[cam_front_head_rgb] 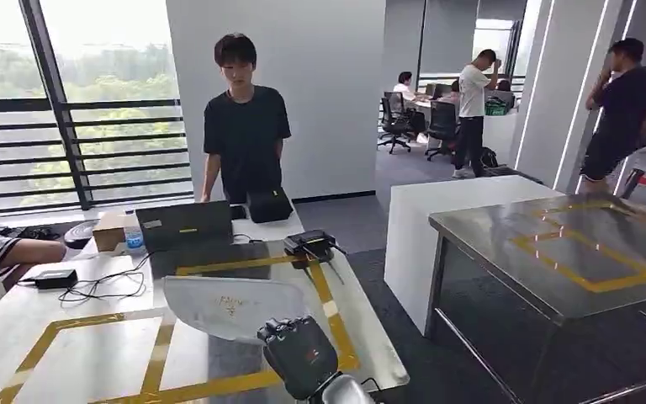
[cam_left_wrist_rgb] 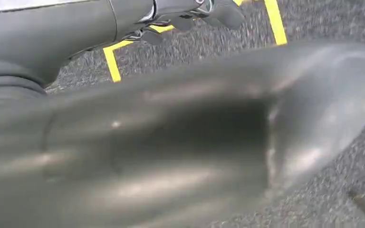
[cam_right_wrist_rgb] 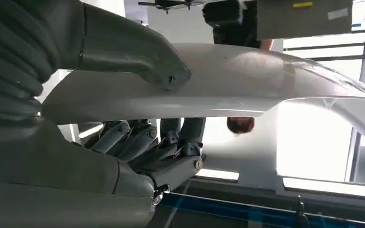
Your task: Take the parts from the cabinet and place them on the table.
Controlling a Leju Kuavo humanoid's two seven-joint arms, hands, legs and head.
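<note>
Gripping the white part (cam_front_head_rgb: pixel 234 307), the right hand (cam_front_head_rgb: pixel 297 353) has fingers above and thumb (cam_right_wrist_rgb: pixel 138 140) beneath; left fingers cannot be told

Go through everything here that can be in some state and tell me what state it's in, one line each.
Right hand: grips the white curved plastic part, fingers above, thumb beneath.
White curved plastic part: held above the white table with yellow tape.
Dark laptop: lid open.
Clear water bottle: upright.
Left hand: cannot tell.
</note>
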